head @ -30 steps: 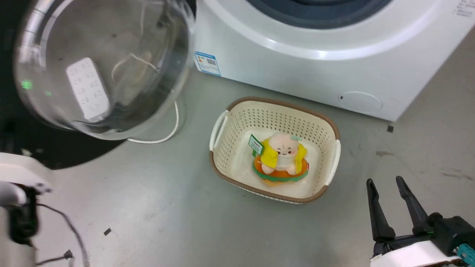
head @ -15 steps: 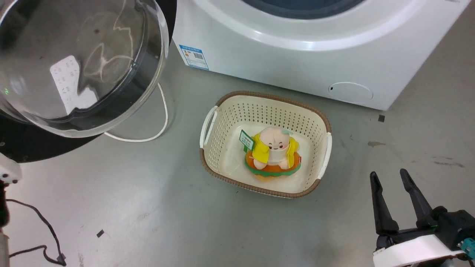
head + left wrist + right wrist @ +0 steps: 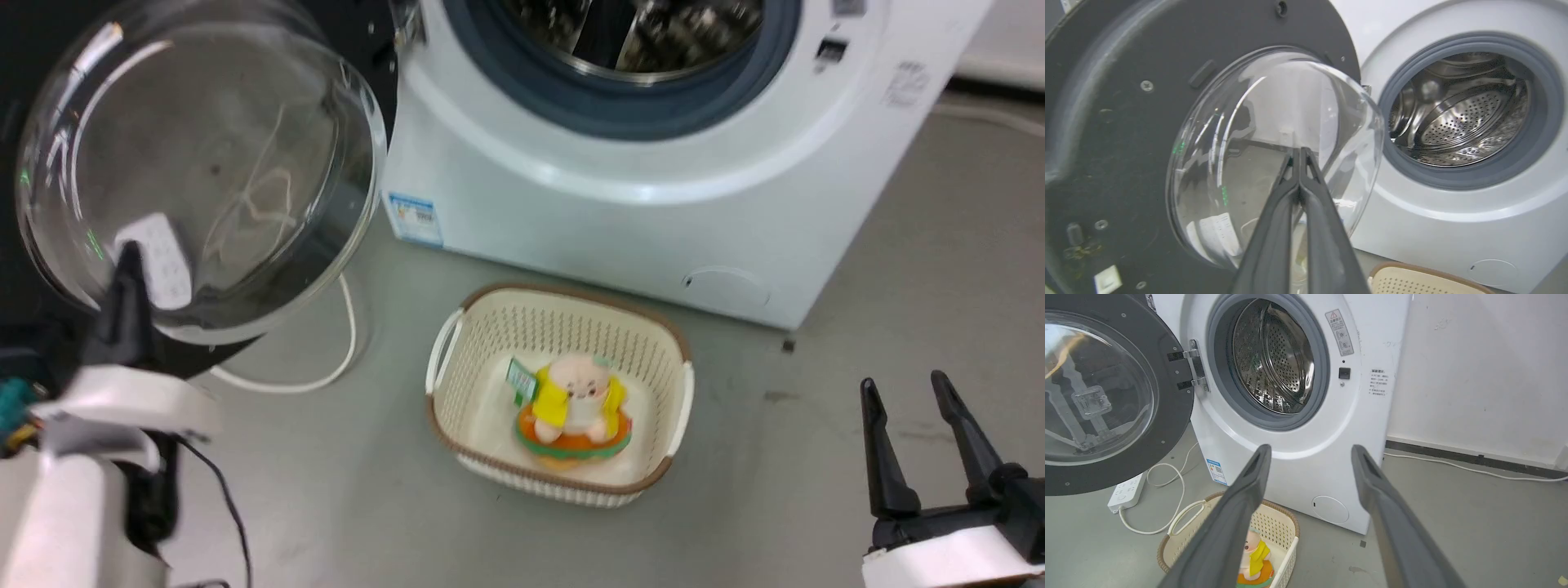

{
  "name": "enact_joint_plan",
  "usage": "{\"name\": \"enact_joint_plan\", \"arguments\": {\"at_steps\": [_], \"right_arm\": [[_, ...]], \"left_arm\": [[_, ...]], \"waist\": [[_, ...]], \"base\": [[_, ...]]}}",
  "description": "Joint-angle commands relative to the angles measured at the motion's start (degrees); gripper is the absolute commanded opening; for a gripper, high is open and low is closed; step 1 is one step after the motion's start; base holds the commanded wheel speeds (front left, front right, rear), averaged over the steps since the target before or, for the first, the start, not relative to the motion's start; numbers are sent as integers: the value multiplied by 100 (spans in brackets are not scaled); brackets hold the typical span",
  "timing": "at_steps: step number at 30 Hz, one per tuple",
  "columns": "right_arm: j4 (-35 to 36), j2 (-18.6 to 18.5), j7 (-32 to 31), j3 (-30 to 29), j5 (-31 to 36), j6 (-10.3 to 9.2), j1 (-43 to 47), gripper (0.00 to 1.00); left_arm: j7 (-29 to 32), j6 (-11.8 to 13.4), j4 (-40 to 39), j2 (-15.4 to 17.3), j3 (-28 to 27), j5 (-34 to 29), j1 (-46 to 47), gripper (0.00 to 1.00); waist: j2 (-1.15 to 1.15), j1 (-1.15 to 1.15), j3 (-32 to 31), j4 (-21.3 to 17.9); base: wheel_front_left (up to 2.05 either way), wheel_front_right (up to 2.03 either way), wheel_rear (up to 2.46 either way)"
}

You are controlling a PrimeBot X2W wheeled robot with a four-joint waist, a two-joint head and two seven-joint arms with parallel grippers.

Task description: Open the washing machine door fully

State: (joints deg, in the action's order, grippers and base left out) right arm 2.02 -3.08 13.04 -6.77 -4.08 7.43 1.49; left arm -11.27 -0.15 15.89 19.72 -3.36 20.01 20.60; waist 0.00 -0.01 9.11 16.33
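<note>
The washing machine door (image 3: 204, 180), a round black frame with a bulging clear glass bowl, stands swung out to the left of the machine. Its metal hinge (image 3: 1194, 365) shows in the right wrist view. The left wrist view looks at the door's inner face (image 3: 1106, 122) and the bowl. My left gripper (image 3: 126, 253) is shut with nothing between its fingers, its tips (image 3: 1299, 152) right in front of the glass; I cannot tell if they touch. My right gripper (image 3: 903, 380) hangs open at the lower right, far from the door, fingers spread (image 3: 1310, 448). The steel drum (image 3: 1274, 355) is exposed.
On the floor before the machine stands a cream basket (image 3: 563, 298) holding a plush toy (image 3: 575, 408). A white power strip (image 3: 1126, 492) and its cable (image 3: 347, 327) lie under the door. A small round white flap (image 3: 722, 286) sits low on the machine. A wall (image 3: 1474, 367) is to the right.
The head camera has tilted up, so the drum opening now shows. My left gripper has come up into the head view at the lower left, in front of the glass bowl. The right gripper stays open.
</note>
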Motion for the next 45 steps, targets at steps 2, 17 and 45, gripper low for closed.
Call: {"name": "enact_joint_plan", "arguments": {"at_steps": [2, 17, 45], "right_arm": [[67, 18, 62, -103, 117, 6, -81, 100], [-201, 20, -61, -23, -285, 6, 401, 100], [-270, 1, -136, 107, -313, 1, 531, 0]], "left_arm": [[-67, 31, -348, -112, 125, -87, -309, 0], [-99, 366, -1507, -809, 1237, -682, -2052, 0], [89, 605, -1156, -944, 1545, -773, -2308, 0]], "waist": [[0, 1, -390, -205], [0, 1, -1014, -995], [0, 1, -984, -1154]], "base": [[0, 0, 0], [0, 0, 0], [0, 0, 0]]}}
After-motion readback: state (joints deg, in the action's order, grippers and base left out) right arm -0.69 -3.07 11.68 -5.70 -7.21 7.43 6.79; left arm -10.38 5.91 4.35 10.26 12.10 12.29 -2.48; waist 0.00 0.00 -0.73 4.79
